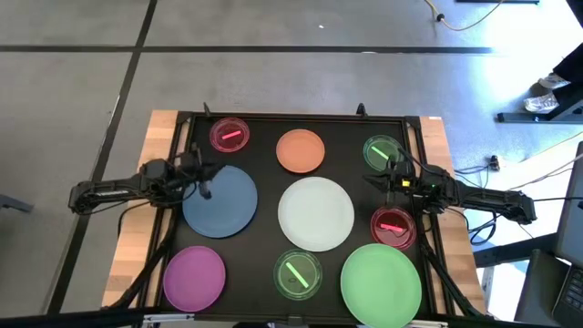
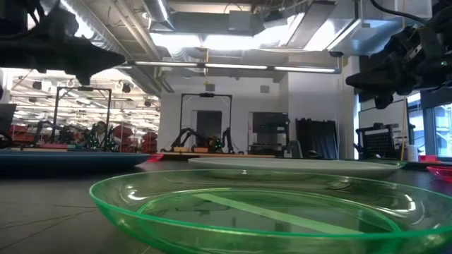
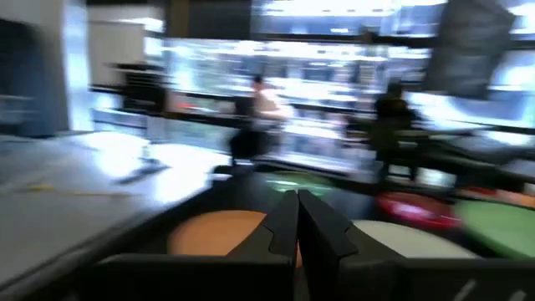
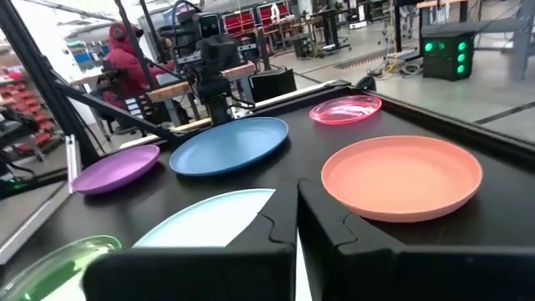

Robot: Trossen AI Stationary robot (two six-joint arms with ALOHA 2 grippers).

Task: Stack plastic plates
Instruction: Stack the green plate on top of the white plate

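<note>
Nine plates lie flat and apart on the black mat (image 1: 182,146). There are a blue-grey plate (image 1: 223,208), a white plate (image 1: 316,213), a light green plate (image 1: 381,283), an orange plate (image 1: 301,150) and a purple plate (image 1: 194,277). There are also two small pink-red plates (image 1: 229,135) (image 1: 393,227) and two small green plates (image 1: 383,152) (image 1: 298,274). My left gripper (image 1: 206,187) is shut and empty above the blue-grey plate's left part; its fingers show in its wrist view (image 3: 297,226). My right gripper (image 1: 375,179) is shut and empty, raised between the far small green plate and the near small pink-red plate; its wrist view (image 4: 297,219) looks across the orange plate (image 4: 401,176) and the blue-grey plate (image 4: 227,144).
The mat has a raised black frame (image 1: 301,116) on a wooden table (image 1: 137,228). In the low view the near small green plate (image 2: 247,212) fills the foreground, with both arms high above it. A person in red (image 4: 125,58) sits in the room beyond the table.
</note>
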